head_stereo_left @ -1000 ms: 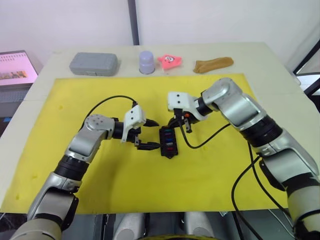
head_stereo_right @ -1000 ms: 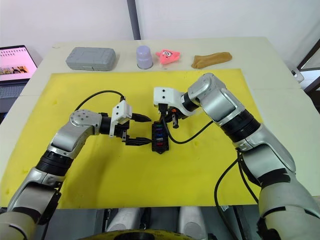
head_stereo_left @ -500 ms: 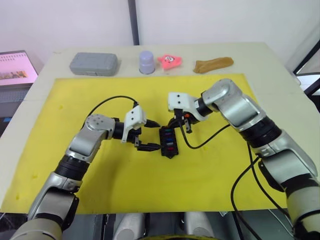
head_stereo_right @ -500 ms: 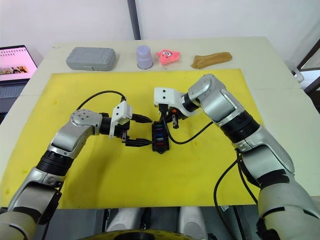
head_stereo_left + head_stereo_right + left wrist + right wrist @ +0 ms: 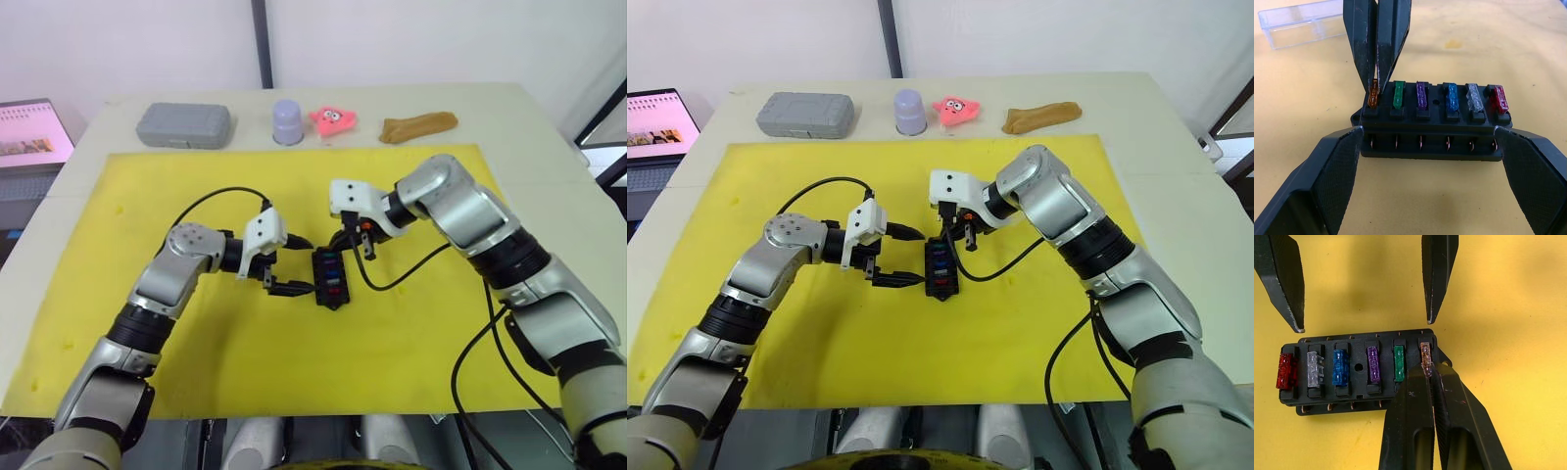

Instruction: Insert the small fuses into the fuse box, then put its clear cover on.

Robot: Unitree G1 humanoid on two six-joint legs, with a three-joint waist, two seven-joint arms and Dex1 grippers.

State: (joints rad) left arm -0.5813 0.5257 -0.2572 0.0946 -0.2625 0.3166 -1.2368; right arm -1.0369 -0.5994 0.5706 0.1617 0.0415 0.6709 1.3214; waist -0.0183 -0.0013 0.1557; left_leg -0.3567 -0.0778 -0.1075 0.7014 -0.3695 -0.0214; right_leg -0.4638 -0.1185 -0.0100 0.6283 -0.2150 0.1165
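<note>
- Almost nothing has moved in the last second: both arms and the fuse box (image 5: 329, 278) sit where they sat, a pause rather than a new stroke.
- The box lies at the middle of the yellow mat (image 5: 127, 196), six fuses standing in one row: red (image 5: 1284, 370), grey (image 5: 1313, 369), blue (image 5: 1339, 367), purple (image 5: 1373, 364), green (image 5: 1399, 363) and orange (image 5: 1373, 94).
- The right gripper (image 5: 1427, 369) has its fingers pressed together, tips on the top of the orange fuse at the row's end; whether it pinches or merely pushes cannot be told.
- The left gripper (image 5: 1432, 147) is spread wide, one finger (image 5: 1332, 171) at each short end of the box, close beside it but not visibly clamping.
- The stillness suggests the last fuse is being seated; if so, the filling is all but done.
- The clear cover (image 5: 1300, 22) lies empty on the mat just beyond the box, not yet fitted, and looks to be the next job.
- Along the table's far edge, off the mat, stand a grey case (image 5: 183, 124), a lilac cup (image 5: 287, 121), a pink toy (image 5: 333, 119) and a brown cloth (image 5: 418, 126); a laptop (image 5: 29, 132) glows to the left.
</note>
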